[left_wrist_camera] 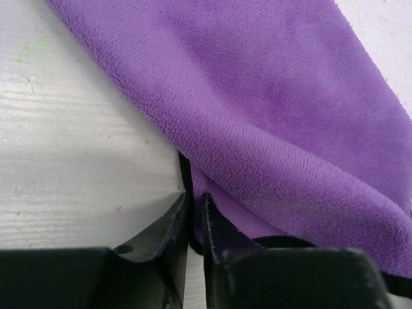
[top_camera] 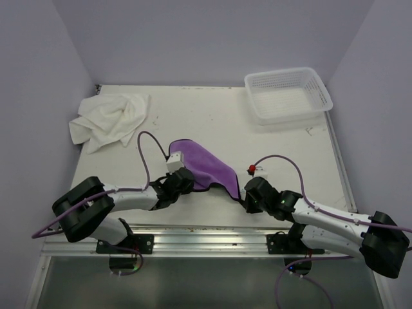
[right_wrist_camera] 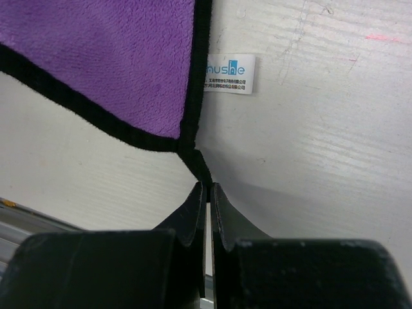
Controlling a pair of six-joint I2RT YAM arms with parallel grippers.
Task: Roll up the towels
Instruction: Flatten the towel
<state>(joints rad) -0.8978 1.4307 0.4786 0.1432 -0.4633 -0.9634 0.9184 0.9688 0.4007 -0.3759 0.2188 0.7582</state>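
L wrist view: left claw is pressed nearly together, pinching the dark edging of the purple towel. The cloth fans out toward 1 o'clock, fleecy, w/ one fold doubled over near the tips.

R wrist view: right claw pinches a corner of the same towel, the dark edging running up to 12 and out to 10 o'clock. A small white label w/ blue lettering sticks out of the edging at 1 o'clock, readable only here.

Top view alone gives the layout. The purple towel lies slack btwn both claws on the 6 o'clock side of the desk. The white towel sits crumpled at 10 o'clock, well apart. The basket is at 1 o'clock.
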